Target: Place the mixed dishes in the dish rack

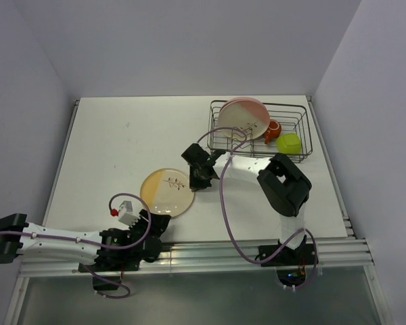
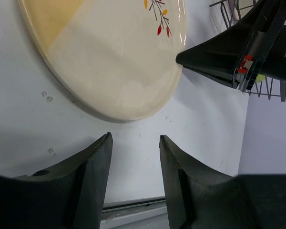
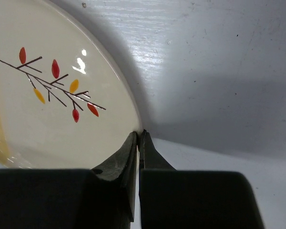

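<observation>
The table (image 1: 108, 135) is carrying the rack (image 1: 292, 107) at its far right corner; the leaf plate (image 1: 164, 193) is lying flat on the table, well clear of the rack and off its near-left side; the pink-and-cream plate (image 1: 247, 115) is leaning tilted inside the rack, filling its left part; the right gripper (image 3: 139, 138) is reaching out from the rack's near-left corner with its jaws pressed together, the tips touching the leaf plate's rack-side rim, though I cannot tell whether the rim is being pinched; the left gripper (image 2: 133, 137) is sitting farthest from the rack, just beyond the leaf plate's near edge, jaws standing apart and holding nothing; the lime bowl (image 1: 289, 143) is resting in the rack's near-right part; the cup (image 1: 273, 131) is sitting in the rack between that bowl and the leaning plate.
</observation>
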`<state>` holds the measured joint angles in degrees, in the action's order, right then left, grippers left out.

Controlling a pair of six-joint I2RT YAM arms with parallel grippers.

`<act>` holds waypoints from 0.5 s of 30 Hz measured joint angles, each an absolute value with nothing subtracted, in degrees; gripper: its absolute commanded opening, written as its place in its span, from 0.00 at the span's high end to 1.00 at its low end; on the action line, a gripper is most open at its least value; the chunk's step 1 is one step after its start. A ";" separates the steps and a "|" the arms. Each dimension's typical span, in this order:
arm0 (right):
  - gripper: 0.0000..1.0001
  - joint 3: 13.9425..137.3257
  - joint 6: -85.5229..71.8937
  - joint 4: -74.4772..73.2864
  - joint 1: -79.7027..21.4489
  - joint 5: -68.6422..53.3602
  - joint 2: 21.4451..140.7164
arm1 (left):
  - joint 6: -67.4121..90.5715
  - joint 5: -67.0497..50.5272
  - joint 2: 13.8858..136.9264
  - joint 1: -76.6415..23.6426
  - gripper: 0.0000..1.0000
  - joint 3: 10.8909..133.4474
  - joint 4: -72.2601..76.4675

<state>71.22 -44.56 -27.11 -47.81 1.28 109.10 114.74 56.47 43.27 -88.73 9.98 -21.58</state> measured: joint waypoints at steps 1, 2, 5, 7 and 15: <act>1.00 71.11 -44.62 -27.09 -47.88 1.69 108.97 | 114.72 56.47 43.11 -88.73 0.46 9.98 -21.91; 1.00 70.87 -44.71 -26.98 -48.05 2.28 108.75 | 114.72 56.49 42.85 -88.73 0.42 9.98 -22.20; 1.00 70.81 -44.69 -27.09 -48.38 3.51 108.44 | 114.72 56.66 42.85 -88.73 0.35 9.98 -22.22; 1.00 70.81 -44.66 -27.83 -48.34 3.84 108.09 | 114.74 56.88 43.09 -88.73 0.32 9.98 -21.67; 1.00 70.87 -44.69 -31.77 -47.35 1.34 103.04 | 114.93 57.93 45.08 -88.73 0.25 3.84 -9.85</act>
<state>70.87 -44.69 -31.77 -47.35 1.34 103.04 114.93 57.93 45.08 -88.73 3.84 -9.85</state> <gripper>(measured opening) 0.021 0.743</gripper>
